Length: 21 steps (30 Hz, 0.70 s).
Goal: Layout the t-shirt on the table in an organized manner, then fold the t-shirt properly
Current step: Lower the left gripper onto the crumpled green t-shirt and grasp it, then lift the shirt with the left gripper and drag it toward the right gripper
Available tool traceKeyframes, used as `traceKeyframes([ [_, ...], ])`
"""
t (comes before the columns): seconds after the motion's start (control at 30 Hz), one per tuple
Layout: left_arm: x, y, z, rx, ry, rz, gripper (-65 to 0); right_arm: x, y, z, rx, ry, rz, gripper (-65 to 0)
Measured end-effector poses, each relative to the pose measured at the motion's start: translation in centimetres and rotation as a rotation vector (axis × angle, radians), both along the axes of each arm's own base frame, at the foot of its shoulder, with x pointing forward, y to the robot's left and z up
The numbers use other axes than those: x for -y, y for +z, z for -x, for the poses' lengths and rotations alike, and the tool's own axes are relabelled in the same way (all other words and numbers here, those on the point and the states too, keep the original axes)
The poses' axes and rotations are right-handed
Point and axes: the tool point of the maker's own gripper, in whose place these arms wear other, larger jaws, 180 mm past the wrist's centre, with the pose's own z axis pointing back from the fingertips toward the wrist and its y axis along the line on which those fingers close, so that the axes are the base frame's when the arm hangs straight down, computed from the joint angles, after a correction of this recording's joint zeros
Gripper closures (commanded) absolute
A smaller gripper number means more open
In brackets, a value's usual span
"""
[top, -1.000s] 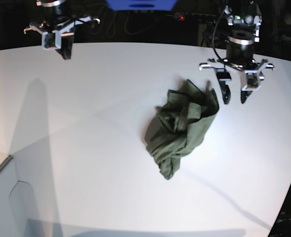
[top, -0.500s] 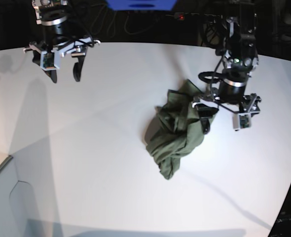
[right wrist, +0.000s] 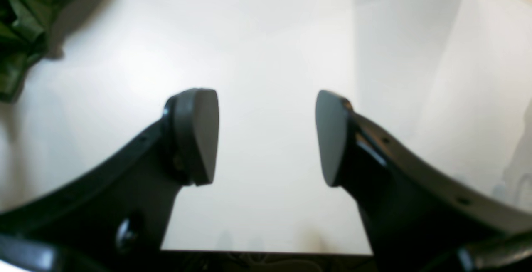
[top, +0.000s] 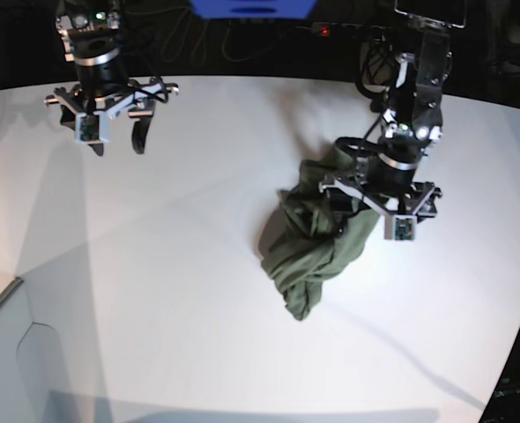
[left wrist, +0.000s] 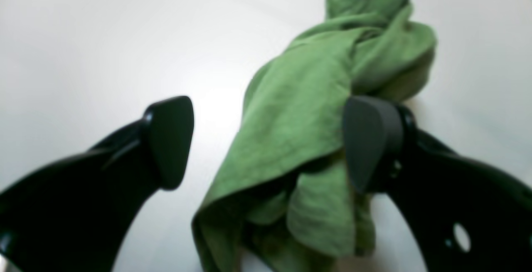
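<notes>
**Left hand drops onto the shirt**

Lowered since a second ago, the left hand [top: 368, 210] straddles the crumpled olive-green t-shirt [top: 317, 233] with fingers spread, cloth between them. That t-shirt lies right of the bench's [top: 154, 291] centre. Far-left, the right hand [top: 117, 139] hangs released over bare bench.

Bright overhead glare washes the smooth matte white tabletop [top: 154, 264]; wrist views blur softly, with faint shadows near its edges.
</notes>
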Motion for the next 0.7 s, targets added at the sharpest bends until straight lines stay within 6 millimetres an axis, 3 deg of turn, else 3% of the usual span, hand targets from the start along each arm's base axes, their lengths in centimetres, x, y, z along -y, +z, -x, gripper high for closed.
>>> traceKeyframes([
  [0.23, -0.6, -2.5, -0.7, -0.063, 0.019, -0.002, -53.8, 0.0, 0.0, -0.1, 0.002, 0.0, -0.001, -37.0],
  [0.3, -0.6, -2.7, -0.7, -0.068, 0.02, -0.003, -50.2, -0.4, 0.2, -0.6, 0.011, 0.011, -0.005, -37.0],
  [0.37, -0.7, -2.7, -0.6, -0.07, 0.019, -0.004, -39.3, -1.0, 0.4, -0.8, 0.023, 0.026, -0.014, -37.0],
  [0.5, -0.6, -2.4, -0.7, -0.062, 0.017, -0.002, -5.3, -1.5, 0.7, -1.5, 0.036, 0.038, -0.02, -37.0],
  [0.53, -0.7, -2.5, -0.7, -0.063, 0.017, -0.004, 0.0, -1.9, 0.9, -1.9, 0.044, 0.049, -0.025, -37.0],
  [0.63, -0.9, -2.7, -0.6, -0.067, 0.018, -0.013, -3.8, -3.5, 1.7, -3.2, 0.081, 0.083, -0.049, -37.0],
  [0.7, -1.3, -2.7, -0.3, -0.069, 0.011, -0.02, -0.3, -4.5, 2.1, -3.8, 0.098, 0.105, -0.062, -37.0],
])
